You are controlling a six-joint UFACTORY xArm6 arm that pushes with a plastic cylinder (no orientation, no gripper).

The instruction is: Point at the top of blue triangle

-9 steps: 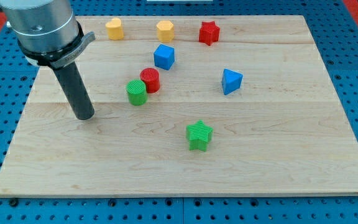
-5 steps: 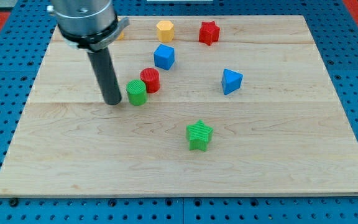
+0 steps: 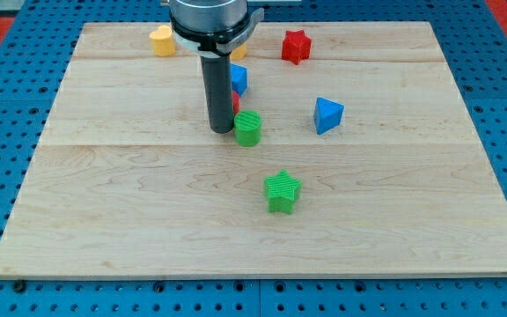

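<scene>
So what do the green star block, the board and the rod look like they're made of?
Green star block: apparently matte plastic, possibly 3D-printed, judging by the fine parallel ridges on its top face. Board: pale wood with visible grain and plank seams, smooth, lightly sheened. Rod: dark, dull, material unclear; my tip sits just left of the green cylinder.

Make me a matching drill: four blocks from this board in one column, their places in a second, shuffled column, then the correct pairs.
Blocks:
1. green cylinder
2. blue triangle
3. red star
4. green star

Places:
A. near the view's top edge of the board
B. nearest the view's bottom
C. right beside my tip, on its right in the view
D. alone toward the view's right, apart from my tip

Pairs: 1-C, 2-D, 3-A, 4-B
</scene>
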